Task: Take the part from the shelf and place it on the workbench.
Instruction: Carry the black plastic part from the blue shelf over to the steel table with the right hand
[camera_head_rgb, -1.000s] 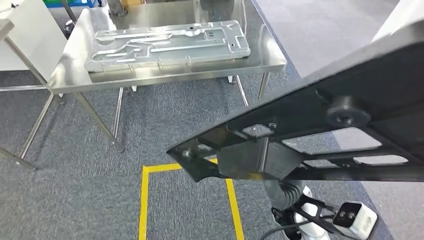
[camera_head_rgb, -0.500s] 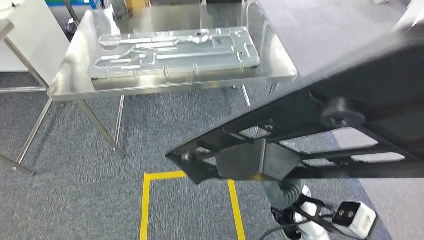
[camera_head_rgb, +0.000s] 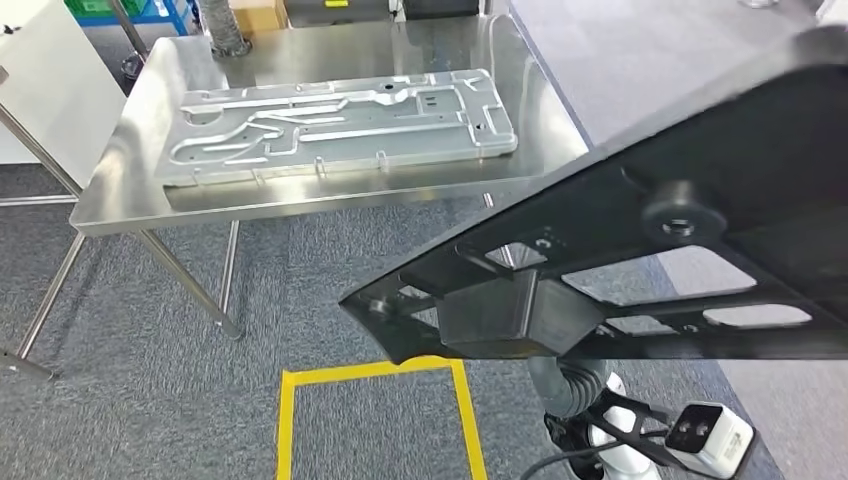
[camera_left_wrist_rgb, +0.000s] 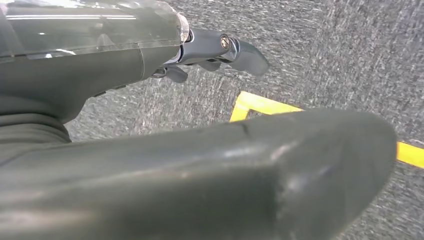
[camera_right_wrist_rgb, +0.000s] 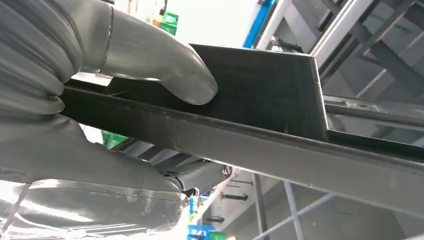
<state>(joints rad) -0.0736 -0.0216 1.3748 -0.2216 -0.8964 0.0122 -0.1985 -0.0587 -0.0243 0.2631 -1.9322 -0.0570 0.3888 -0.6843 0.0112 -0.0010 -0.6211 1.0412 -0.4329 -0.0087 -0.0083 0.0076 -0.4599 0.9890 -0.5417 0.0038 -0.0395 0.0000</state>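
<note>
My right hand (camera_right_wrist_rgb: 100, 95) squeezes edge of big black part (camera_head_rgb: 700, 230), thumb on top, so it won't drop. Part up in air, near me, not on workbench (camera_head_rgb: 330, 200) yet. Silver plate (camera_head_rgb: 340, 125) lies there. Left hand (camera_left_wrist_rgb: 215, 50) holds nothing, fingers loose.

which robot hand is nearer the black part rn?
Right. The right robot hand grips the black part, thumb pressed on its surface. The left robot hand hangs over the carpet near the yellow floor tape.
</note>
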